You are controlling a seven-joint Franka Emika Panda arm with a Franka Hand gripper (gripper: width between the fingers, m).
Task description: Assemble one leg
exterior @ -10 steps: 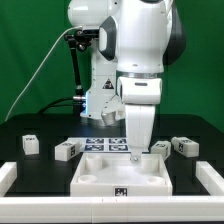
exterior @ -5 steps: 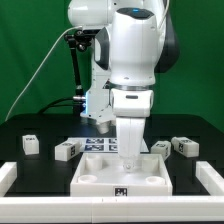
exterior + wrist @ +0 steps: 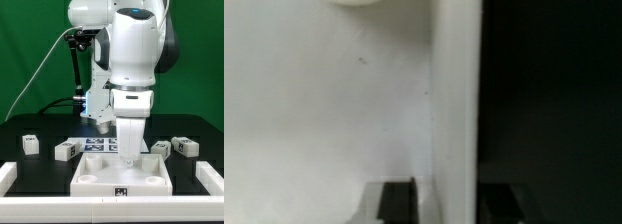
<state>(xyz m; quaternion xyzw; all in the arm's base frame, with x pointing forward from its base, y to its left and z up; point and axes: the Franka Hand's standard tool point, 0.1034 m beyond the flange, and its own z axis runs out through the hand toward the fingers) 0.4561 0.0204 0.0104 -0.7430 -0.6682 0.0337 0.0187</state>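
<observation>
The large white tray-like board (image 3: 100, 178) lies at the table's middle. My gripper (image 3: 133, 155) is down at its far rim. In the wrist view the gripper (image 3: 450, 203) straddles the board's raised rim (image 3: 457, 100), one dark finger (image 3: 397, 200) over the white inside, the other over the black table, and the rim is between them. Loose legs, small white tagged blocks, lie on the table: two at the exterior view's left (image 3: 30, 144) (image 3: 66, 150) and two at the right (image 3: 160, 147) (image 3: 184, 146). None is held.
The marker board (image 3: 103, 145) lies flat behind the tray-like board, partly hidden by my arm. White rails stand at the exterior view's left (image 3: 8, 175) and right (image 3: 210, 176) near the front. The robot's base fills the back middle.
A second ago the wrist was turned differently and a bit more to the exterior view's right; it has turned and settled over the rim. My gripper has been closing in the last half second.
</observation>
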